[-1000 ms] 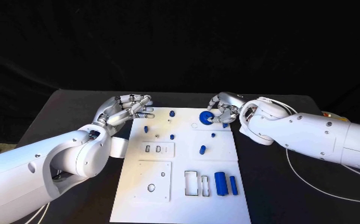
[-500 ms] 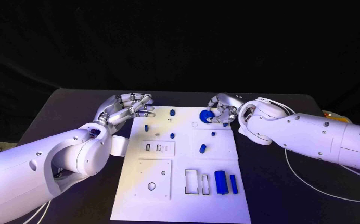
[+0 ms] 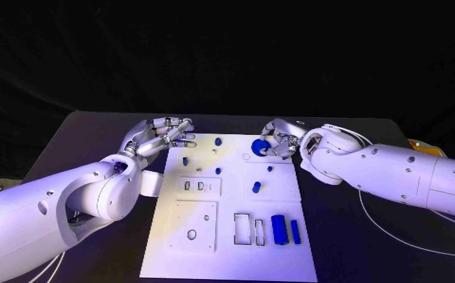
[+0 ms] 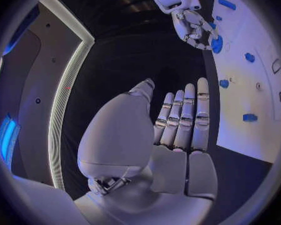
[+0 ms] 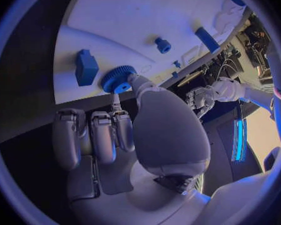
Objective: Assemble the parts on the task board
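The white task board (image 3: pixel 232 257) lies lengthwise on the middle of the black table. My right hand (image 3: pixel 281 137) is at the board's far right corner and pinches a round blue toothed wheel (image 3: pixel 259 147) just above the plate. In the right wrist view the wheel (image 5: pixel 118 79) sits between thumb and a fingertip, beside a blue block (image 5: pixel 86 67). My left hand (image 3: pixel 158 134) hovers off the board's far left corner, fingers straight and apart, holding nothing; the left wrist view shows the left hand (image 4: pixel 178 130) bare.
Several small blue pegs (image 3: pixel 218 142) stand on the far half of the board. A blue cylinder (image 3: pixel 279 229) and a blue bar (image 3: pixel 295 231) lie near rectangular slots (image 3: pixel 242 229) on the near half. A white cable (image 3: pixel 388 230) loops at right.
Both hands have stayed almost still. The right hand still holds the blue wheel; the left stays bare.
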You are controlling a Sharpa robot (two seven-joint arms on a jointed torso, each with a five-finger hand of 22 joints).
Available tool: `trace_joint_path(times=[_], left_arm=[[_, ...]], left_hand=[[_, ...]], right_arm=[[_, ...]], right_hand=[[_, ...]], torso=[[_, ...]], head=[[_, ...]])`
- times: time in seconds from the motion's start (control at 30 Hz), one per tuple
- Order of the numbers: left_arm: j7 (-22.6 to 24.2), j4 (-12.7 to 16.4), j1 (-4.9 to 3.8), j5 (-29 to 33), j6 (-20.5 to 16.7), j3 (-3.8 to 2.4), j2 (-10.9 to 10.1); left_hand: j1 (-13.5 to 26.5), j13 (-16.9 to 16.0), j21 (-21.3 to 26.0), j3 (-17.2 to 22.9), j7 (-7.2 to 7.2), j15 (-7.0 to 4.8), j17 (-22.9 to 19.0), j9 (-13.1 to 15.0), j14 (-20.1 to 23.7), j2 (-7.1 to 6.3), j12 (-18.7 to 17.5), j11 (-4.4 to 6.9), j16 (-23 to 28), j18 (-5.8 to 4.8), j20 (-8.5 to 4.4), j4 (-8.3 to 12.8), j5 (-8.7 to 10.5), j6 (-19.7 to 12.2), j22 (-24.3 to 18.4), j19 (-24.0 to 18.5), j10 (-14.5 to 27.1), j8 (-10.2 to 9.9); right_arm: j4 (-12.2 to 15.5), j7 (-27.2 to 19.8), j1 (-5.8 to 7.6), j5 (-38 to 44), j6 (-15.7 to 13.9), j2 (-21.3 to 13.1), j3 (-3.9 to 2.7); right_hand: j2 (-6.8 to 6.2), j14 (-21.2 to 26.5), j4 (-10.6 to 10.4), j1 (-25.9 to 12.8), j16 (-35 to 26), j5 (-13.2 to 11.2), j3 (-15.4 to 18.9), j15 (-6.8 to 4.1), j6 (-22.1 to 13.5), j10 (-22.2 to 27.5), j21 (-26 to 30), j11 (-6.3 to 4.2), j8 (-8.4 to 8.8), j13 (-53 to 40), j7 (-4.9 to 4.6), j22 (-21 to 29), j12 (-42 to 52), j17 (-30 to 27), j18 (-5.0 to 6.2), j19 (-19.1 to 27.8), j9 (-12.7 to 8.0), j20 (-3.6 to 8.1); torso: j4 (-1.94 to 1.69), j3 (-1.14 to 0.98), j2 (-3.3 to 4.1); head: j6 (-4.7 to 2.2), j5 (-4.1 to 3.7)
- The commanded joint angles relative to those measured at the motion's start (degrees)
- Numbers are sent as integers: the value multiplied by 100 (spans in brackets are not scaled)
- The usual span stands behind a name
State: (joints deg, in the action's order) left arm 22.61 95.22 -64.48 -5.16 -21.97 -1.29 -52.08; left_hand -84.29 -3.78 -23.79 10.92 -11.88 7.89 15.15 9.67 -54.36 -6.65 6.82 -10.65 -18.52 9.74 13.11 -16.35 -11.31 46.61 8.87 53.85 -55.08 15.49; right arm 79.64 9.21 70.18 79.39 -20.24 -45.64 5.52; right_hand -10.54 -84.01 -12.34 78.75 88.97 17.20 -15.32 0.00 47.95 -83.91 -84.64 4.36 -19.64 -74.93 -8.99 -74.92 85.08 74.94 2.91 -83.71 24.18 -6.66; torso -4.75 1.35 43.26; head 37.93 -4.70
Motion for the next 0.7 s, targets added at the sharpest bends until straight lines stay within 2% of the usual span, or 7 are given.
trace_joint_path(times=[0.03,0.13,0.23,0.43,0.7], left_arm=[[15,7,-6,-9,111,-6,15],[11,5,-6,-9,115,-6,15],[6,3,-6,-10,119,-6,15],[-5,-8,-6,-10,130,-5,16],[-12,-24,-5,-11,137,-5,26]], left_hand=[[-25,-3,-28,18,-173,-2,6,-8,42,-17,-34,-7,20,62,-4,-5,32,-49,6,11,21,-16],[-25,-3,-28,18,-173,-2,6,-8,42,-17,-34,-7,20,62,-4,-5,32,-49,6,11,21,-16],[-25,-3,-28,18,-173,-2,6,-8,42,-17,-34,-7,20,62,-4,-5,32,-49,6,11,21,-16],[-25,-3,-28,18,-173,-2,6,-8,42,-17,-34,-7,20,62,-4,-5,32,-49,6,11,21,-16],[-29,-5,-31,20,-175,-1,16,-8,51,-17,-46,-8,31,62,-2,-5,35,-51,5,4,18,-17]], right_arm=[[22,84,-25,503,-110,7,15],[54,140,-32,738,-278,5,15],[100,171,-39,925,-440,-2,15],[281,236,-47,1273,-787,-24,14],[661,367,-20,1618,-987,35,12]], right_hand=[[40,-528,3,63,29,-79,-76,9,105,-186,-32,-34,-35,-965,28,-847,48,1161,-108,-156,6,35],[91,-536,31,127,38,-220,-295,-43,327,-263,-68,-95,-39,-1059,97,-901,127,1197,-121,-191,3,79],[103,-540,48,145,42,-236,-394,-66,418,-301,-92,-122,-40,-1106,128,-935,164,1217,-130,-214,8,99],[90,-549,62,136,52,-234,-504,-92,512,-346,-146,-151,-31,-1161,159,-1008,209,1261,-149,-265,15,125],[72,-554,62,116,57,-226,-547,-102,539,-359,-168,-160,-19,-1175,167,-1038,221,1284,-157,-286,16,135]], torso=[[0,1,-2],[5,0,-4],[5,0,-4],[1,-1,-5],[1,5,-8]], head=[[-1,-3],[-8,-1],[-14,-3],[-38,4],[-67,20]])
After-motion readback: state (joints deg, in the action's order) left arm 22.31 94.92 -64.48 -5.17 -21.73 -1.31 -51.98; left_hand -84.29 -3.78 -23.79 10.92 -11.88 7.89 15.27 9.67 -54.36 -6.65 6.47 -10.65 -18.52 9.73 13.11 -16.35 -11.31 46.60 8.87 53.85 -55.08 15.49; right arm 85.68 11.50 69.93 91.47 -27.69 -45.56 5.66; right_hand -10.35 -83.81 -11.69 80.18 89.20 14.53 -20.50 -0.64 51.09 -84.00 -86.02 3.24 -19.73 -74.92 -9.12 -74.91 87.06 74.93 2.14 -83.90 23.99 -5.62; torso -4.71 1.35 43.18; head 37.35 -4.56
